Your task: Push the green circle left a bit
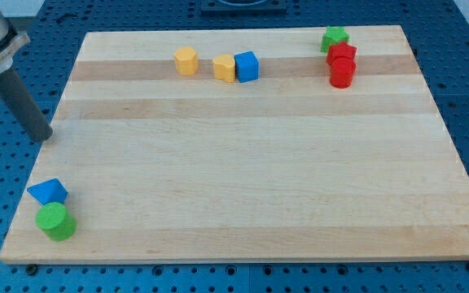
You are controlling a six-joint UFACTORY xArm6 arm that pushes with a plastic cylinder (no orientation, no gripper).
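Observation:
The green circle (56,222) is a short green cylinder near the board's bottom left corner. A blue triangle block (48,192) touches it just above. My rod comes down from the view's top left, and my tip (44,135) rests at the board's left edge, well above the blue triangle and the green circle, apart from both.
Along the view's top of the wooden board (251,163): a yellow hexagon (186,61), a yellow block (225,68) touching a blue cube (247,66), a green star (335,37), a red block (341,55) and a red cylinder (343,72) clustered at right.

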